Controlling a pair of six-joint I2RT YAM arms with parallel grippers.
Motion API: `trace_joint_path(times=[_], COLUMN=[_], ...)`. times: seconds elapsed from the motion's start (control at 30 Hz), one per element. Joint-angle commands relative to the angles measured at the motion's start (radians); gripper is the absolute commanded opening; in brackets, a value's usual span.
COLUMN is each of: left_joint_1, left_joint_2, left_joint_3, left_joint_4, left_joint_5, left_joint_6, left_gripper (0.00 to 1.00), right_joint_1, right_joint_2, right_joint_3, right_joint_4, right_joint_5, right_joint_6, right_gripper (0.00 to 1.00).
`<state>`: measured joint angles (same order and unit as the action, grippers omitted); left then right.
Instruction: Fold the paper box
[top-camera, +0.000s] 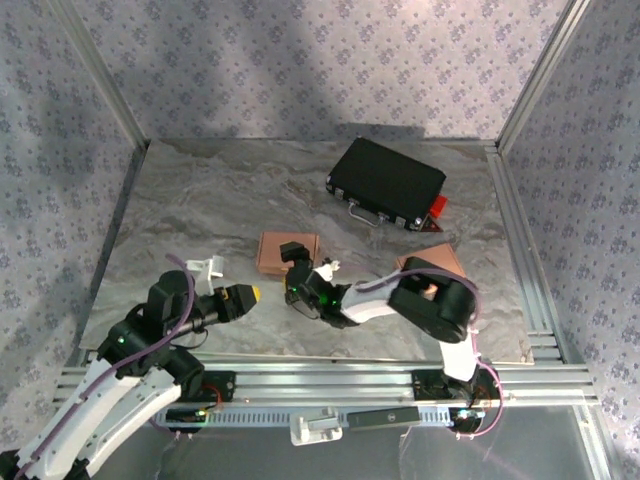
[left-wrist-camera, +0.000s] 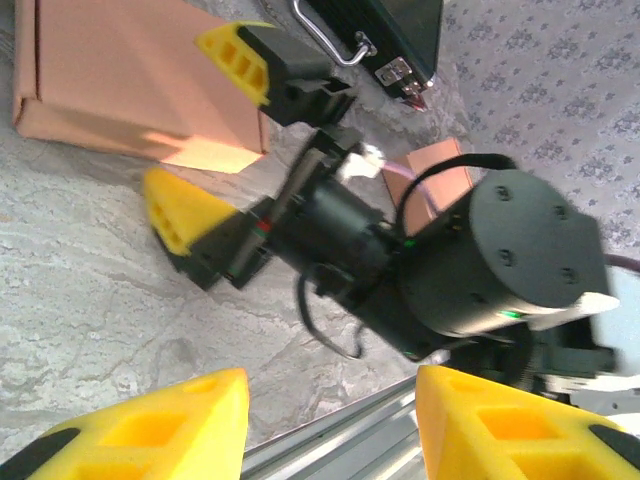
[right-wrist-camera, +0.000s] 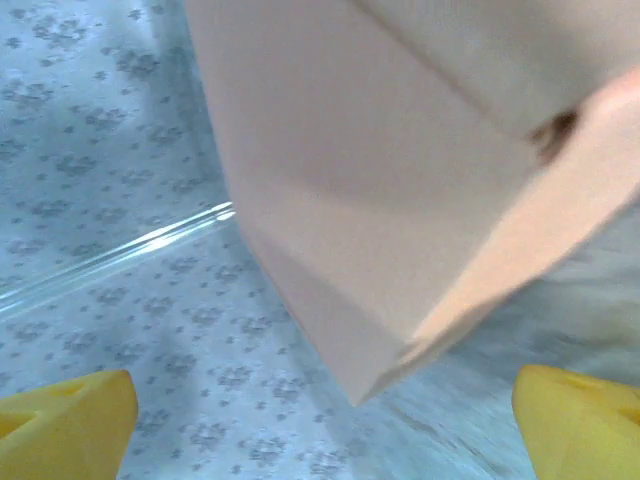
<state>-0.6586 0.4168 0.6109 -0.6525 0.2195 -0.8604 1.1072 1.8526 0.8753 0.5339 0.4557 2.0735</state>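
Flat brown paper box (top-camera: 288, 252) is lying near-left of the black hard case (top-camera: 386, 183). Right gripper (top-camera: 292, 265) is standing wide open at the box, gripping nothing. The left wrist view is showing one of its yellow fingertips (left-wrist-camera: 232, 58) over the box top. Left gripper (top-camera: 250, 296) is hovering open and empty, farther from the case.

The paper box (right-wrist-camera: 400, 180) is looming close and blurred across the upper middle and right, its lower corner pointing downward. The right gripper (right-wrist-camera: 320, 430) is standing wide apart, its yellow fingertips (right-wrist-camera: 65, 425) sitting in the two bottom corners, clear of the box. A bright strip (right-wrist-camera: 120, 255) is crossing the flower-patterned wall (right-wrist-camera: 90, 120) at left.
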Motion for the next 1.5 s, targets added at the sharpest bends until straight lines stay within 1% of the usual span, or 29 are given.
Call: trace_joint_path(times=[0.0, 0.1, 0.17, 0.2, 0.23, 0.27, 0.3, 0.33, 0.37, 0.4, 0.47, 0.5, 0.57, 0.63, 0.67, 0.73, 0.77, 0.87, 0.9, 0.97, 1.0, 1.07, 1.13, 1.2, 1.27, 1.3, 1.37, 1.4, 1.47], left_joint_1=[0.002, 0.006, 0.007, 0.012, 0.015, 0.023, 0.035, 0.047, 0.065, 0.085, 0.133, 0.171, 0.247, 0.311, 0.331, 0.347, 0.347, 0.348, 0.347, 0.348, 0.347, 0.348, 0.347, 0.347, 0.347, 0.347, 0.347, 0.348, 0.347], left_joint_2=[0.023, 0.045, 0.065, 0.077, 0.087, 0.099, 0.109, 0.12, 0.129, 0.141, 0.174, 0.198, 0.24, 0.276, 0.29, 0.315, 0.325, 0.336, 0.334, 0.309, 0.284, 0.228, 0.173, 0.132, 0.087, 0.062, 0.021, 0.004, -0.004], left_joint_3=[0.023, 0.014, 0.016, 0.023, 0.031, 0.045, 0.062, 0.078, 0.097, 0.111, 0.138, 0.153, 0.182, 0.211, 0.229, 0.272, 0.294, 0.337, 0.34, 0.323, 0.298, 0.229, 0.154, 0.088, 0.017, -0.011, -0.055, -0.084, -0.141], left_joint_4=[0.037, 0.067, 0.084, 0.089, 0.09, 0.089, 0.082, 0.073, 0.066, 0.064, 0.058, 0.058, 0.056, 0.069, 0.065, 0.031, 0.003, -0.083, -0.099, -0.106, -0.095, -0.045, 0.016, 0.065, 0.153, 0.178, 0.214, 0.247, 0.316], left_joint_5=[0.0, 0.003, 0.008, 0.012, 0.015, 0.019, 0.024, 0.027, 0.039, 0.055, 0.099, 0.134, 0.198, 0.257, 0.25, 0.2, 0.14, -0.12, -0.208, -0.392, -0.467, -0.551, -0.593, -0.623, -0.587, -0.593, -0.622, -0.614, -0.609], left_joint_6=[0.013, 0.012, 0.014, 0.019, 0.024, 0.031, 0.041, 0.052, 0.073, 0.097, 0.146, 0.172, 0.213, 0.257, 0.281, 0.351, 0.385, 0.435, 0.441, 0.41, 0.401, 0.428, 0.485, 0.534, 0.618, 0.628, 0.597, 0.595, 0.59], left_gripper=[0.47, 0.48, 0.48, 0.5, 0.51, 0.55, 0.61, 0.69, 0.97, 1.0, 1.0, 1.0, 1.0, 1.0, 1.0, 1.0, 1.0, 1.0, 1.0, 1.0, 1.0, 1.0, 1.0, 1.0, 1.0, 1.0, 1.0, 1.0, 1.0], right_joint_1=[0.008, 0.001, -0.017, -0.029, -0.042, -0.059, -0.074, -0.076, -0.072, -0.067, -0.065, -0.078, -0.124, -0.192, -0.24, -0.334, -0.39, -0.553, -0.612, -0.711, -0.756, -0.837, -0.908, -0.956, -0.998, -1.016, -1.039, -1.043, -1.046], right_joint_2=[-0.171, -0.289, -0.354, -0.387, -0.414, -0.438, -0.461, -0.478, -0.497, -0.512, -0.571, -0.615, -0.712, -0.824, -0.884, -0.998, -1.057, -1.207, -1.251, -1.319, -1.348, -1.38, -1.387, -1.376, -1.35, -1.332, -1.286, -1.254, -1.169], right_joint_3=[-0.014, -0.023, -0.026, -0.028, -0.036, -0.027, 0.017, 0.065, 0.122, 0.172, 0.218, 0.218, 0.194, 0.152, 0.127, 0.081, 0.049, -0.065, -0.118, -0.22, -0.272, -0.357, -0.455, -0.538, -0.615, -0.65, -0.726, -0.757, -0.782], right_joint_4=[-0.501, -0.695, -0.752, -0.739, -0.684, -0.65, -0.706, -0.789, -0.911, -1.021, -1.179, -1.221, -1.264, -1.276, -1.27, -1.257, -1.232, -1.108, -1.042, -0.916, -0.857, -0.748, -0.638, -0.545, -0.457, -0.404, -0.233, -0.158, -0.047], right_joint_5=[0.021, 0.04, 0.042, 0.041, 0.041, 0.019, 0.005, 0.018, 0.055, 0.11, 0.209, 0.241, 0.284, 0.31, 0.31, 0.307, 0.3, 0.218, 0.187, 0.116, 0.073, 0.021, -0.023, -0.049, -0.056, -0.07, -0.109, -0.111, -0.115], right_joint_6=[0.033, -0.008, -0.106, -0.206, -0.342, -0.509, -0.648, -0.763, -0.864, -0.916, -1.026, -1.084, -1.172, -1.253, -1.299, -1.382, -1.43, -1.609, -1.682, -1.795, -1.846, -1.915, -1.977, -1.984, -1.963, -1.937, -1.914, -1.891, -1.896], right_gripper=[0.99, 0.99, 0.99, 0.99, 0.99, 0.99, 0.99, 0.99, 0.99, 0.99, 0.99, 0.99, 0.99, 0.99, 0.99, 0.99, 0.99, 0.99, 0.99, 0.99, 0.99, 0.99, 0.99, 0.99, 0.99, 0.99, 0.99, 0.99, 0.99])
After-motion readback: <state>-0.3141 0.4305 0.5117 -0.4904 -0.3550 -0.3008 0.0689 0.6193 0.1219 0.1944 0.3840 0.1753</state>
